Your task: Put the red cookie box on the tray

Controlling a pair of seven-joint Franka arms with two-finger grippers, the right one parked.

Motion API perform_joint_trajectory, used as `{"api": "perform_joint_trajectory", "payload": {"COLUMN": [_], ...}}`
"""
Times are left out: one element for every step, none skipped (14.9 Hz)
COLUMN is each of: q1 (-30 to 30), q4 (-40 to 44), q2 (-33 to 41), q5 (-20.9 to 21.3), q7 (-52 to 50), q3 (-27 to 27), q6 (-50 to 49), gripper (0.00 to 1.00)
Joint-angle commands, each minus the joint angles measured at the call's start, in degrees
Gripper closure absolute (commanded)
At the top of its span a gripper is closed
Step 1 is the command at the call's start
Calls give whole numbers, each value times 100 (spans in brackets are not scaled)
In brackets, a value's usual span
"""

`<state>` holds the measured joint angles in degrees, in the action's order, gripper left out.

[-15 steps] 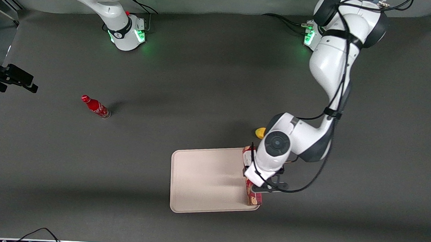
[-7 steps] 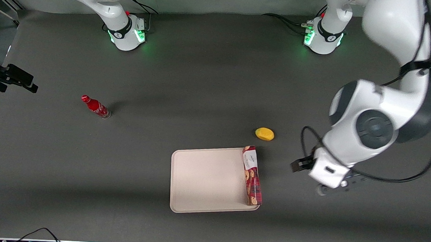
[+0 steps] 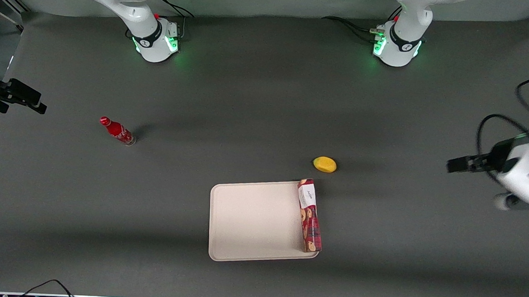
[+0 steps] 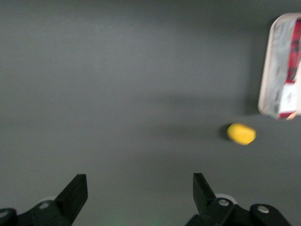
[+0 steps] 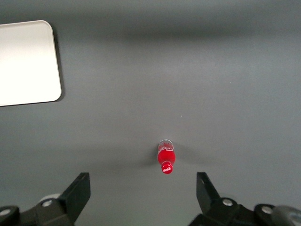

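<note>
The red cookie box (image 3: 310,215) lies flat along the edge of the cream tray (image 3: 252,219) that faces the working arm's end of the table, its white label end farther from the front camera. Nothing holds it. The left arm's white hand (image 3: 520,177) hovers far off toward its own end of the table, well apart from the tray. In the left wrist view my gripper (image 4: 140,188) is open over bare dark mat with nothing between the fingers (image 4: 75,190). That view also catches the tray (image 4: 275,70) and the box (image 4: 292,56) at its margin.
A yellow lemon-shaped object (image 3: 325,164) (image 4: 241,133) lies on the mat just past the tray's corner, farther from the front camera. A small red bottle (image 3: 117,131) (image 5: 166,157) stands toward the parked arm's end. Dark mat covers the table.
The left gripper has let go of the cookie box, risen and swung away toward the working arm's end of the table. The box stays on the tray's edge, unmoved.
</note>
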<state>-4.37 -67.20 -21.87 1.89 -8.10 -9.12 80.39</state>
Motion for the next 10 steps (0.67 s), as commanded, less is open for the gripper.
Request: {"api": "perform_joint_trajectory", "payload": {"q1": [-3, -11, 6, 23, 24, 41, 41, 50, 50, 59], "q4": [-1644, -1952, -2199, -2384, -2455, -2334, -2220, -2132, -2096, -2104], "q2": [1296, 1569, 1824, 2027, 2107, 2064, 2038, 1994, 1993, 2011], "q5": [-162, -232, -241, -242, -233, -181, -163, -154, -162, -145], "q7": [712, 739, 740, 740, 714, 731, 757, 775, 784, 818], "q3": [497, 612, 717, 744, 745, 745, 736, 736, 710, 683], "q6": [169, 300, 406, 468, 460, 347, 363, 346, 346, 276], "gripper": [0, 0, 0, 0, 0, 0, 0, 0, 0, 0]}}
